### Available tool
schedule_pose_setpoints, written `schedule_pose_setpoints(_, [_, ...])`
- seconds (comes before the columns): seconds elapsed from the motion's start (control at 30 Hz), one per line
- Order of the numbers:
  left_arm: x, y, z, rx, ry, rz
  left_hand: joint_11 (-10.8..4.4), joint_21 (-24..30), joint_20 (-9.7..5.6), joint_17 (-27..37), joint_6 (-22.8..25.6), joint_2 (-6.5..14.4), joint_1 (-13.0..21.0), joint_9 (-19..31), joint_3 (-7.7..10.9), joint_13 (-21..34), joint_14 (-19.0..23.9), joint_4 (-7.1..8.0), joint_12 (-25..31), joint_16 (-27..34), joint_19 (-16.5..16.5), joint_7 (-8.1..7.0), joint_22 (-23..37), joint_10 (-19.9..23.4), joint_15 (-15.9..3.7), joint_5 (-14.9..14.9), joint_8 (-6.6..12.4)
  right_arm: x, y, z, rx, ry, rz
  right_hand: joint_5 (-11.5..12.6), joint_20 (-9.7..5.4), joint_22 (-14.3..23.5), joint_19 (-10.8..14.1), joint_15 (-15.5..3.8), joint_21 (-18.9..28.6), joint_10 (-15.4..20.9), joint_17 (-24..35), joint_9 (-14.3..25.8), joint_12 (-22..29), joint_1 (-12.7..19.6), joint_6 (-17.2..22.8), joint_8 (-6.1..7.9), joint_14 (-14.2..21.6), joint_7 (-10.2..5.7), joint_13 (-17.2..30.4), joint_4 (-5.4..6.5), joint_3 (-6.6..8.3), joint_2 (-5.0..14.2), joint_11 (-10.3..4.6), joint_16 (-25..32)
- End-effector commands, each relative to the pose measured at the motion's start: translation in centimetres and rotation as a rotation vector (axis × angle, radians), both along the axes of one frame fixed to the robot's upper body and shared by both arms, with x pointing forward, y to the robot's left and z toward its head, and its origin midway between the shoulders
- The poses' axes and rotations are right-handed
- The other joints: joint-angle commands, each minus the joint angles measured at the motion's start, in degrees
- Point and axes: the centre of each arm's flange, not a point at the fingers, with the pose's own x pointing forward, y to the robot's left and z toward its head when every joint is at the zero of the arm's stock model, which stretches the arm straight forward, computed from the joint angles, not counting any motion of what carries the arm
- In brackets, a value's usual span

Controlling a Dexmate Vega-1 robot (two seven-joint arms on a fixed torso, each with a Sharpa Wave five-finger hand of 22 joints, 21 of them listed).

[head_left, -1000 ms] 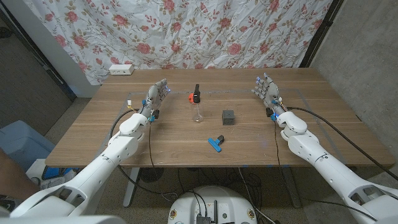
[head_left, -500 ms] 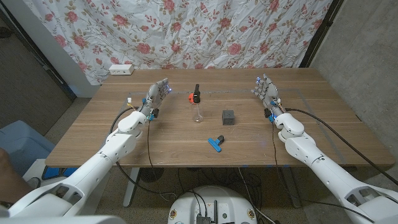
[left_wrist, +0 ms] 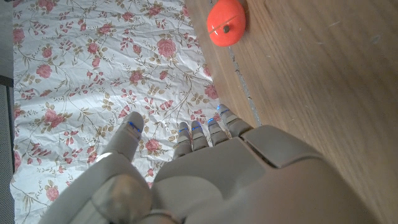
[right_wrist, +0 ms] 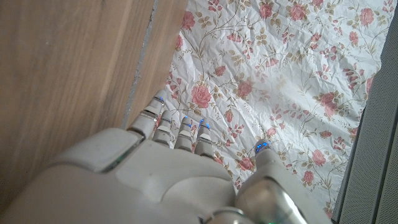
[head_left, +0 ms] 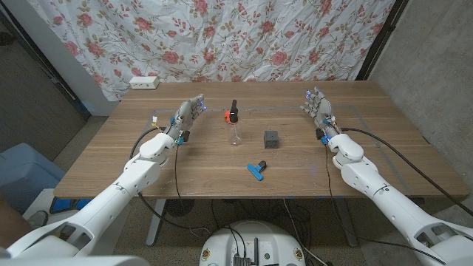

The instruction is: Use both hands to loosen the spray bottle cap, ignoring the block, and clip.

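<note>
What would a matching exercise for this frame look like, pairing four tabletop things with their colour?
Things:
1. spray bottle
2. block
3. clip
4. power strip

Descriptions:
A. blue with a black part
B. clear body, black and orange top
C. white
D. dark grey

Pairs: 1-B, 2-D, 3-A, 4-C
</note>
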Motion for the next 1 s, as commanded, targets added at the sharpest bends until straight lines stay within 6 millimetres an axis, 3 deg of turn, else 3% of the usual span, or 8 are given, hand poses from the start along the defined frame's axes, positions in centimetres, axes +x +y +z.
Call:
schedule_pose_setpoints(0.03, [-1.5, 0.1, -0.5, 0.068, -0.056, -0.029, -0.51, 0.3, 0.07, 0.3, 0.8, -0.4, 1.1, 0.2, 0.14, 0.3, 0.4, -0.86, 0.2, 0.3, 0.7, -0.32, 0.1, 0.9, -1.57, -0.3, 0.50, -1.2, -1.2, -0.1, -0.030, 0.012, -0.011, 0.3, -0.26, 0.3, 0.4, 0.14, 0.2, 0.6, 0.0, 0.2, 0.3, 0.2, 0.5, 0.36, 0.5, -0.11, 0.2, -0.35, 0.14, 0.61, -0.04, 0.2])
schedule_pose_setpoints(0.17, [-1.5, 0.2, -1.1, 0.085, -0.029, -0.045, -0.90, 0.3, -0.18, 0.3, 2.4, -1.0, 2.9, 0.2, 0.14, 0.3, 1.9, -1.60, 0.4, 0.5, 1.4, -0.81, 0.1, 2.6, -2.15, -0.3, 0.93, -1.3, -1.5, -0.2, -0.060, 0.022, -0.022, 0.3, -0.25, 0.3, 0.3, 0.06, 0.2, 0.7, -0.1, 0.2, 0.3, 0.2, 0.5, 0.34, 0.5, -0.18, 0.2, -0.42, 0.12, 0.67, -0.13, 0.1])
schedule_pose_setpoints(0.63, [-2.0, 0.2, -1.2, 0.161, -0.036, -0.113, -2.52, -0.1, -0.49, 0.3, 3.4, -3.2, 5.1, 0.3, -0.12, 0.3, 2.8, -1.94, 0.0, 0.3, 1.3, -1.82, 0.0, 3.5, -2.88, -0.2, 1.09, -2.0, -2.2, -0.4, -0.070, 0.020, -0.039, 0.3, -0.29, 0.3, 0.3, -0.07, 0.2, 0.6, -0.3, 0.2, 0.3, 0.1, 0.3, 0.25, 0.5, -0.26, 0.2, -0.65, 0.07, 0.79, -0.21, 0.0])
schedule_pose_setpoints(1.0, [-3.1, 0.2, -1.5, 0.210, -0.020, -0.145, -2.25, -0.7, -0.16, 0.4, 2.0, -5.4, 7.4, 0.3, -0.33, 0.3, 1.9, -1.86, -0.8, -0.2, -0.2, -1.46, 0.0, 2.2, -2.37, -0.2, 0.39, -1.9, -2.2, -0.4, -0.089, 0.013, -0.032, 0.3, -0.14, 0.3, 0.4, -0.02, 0.3, 0.6, -0.6, 0.2, 0.3, 0.1, 0.2, 0.21, 0.6, -0.38, 0.1, -0.86, -0.01, 0.88, -0.24, 0.0])
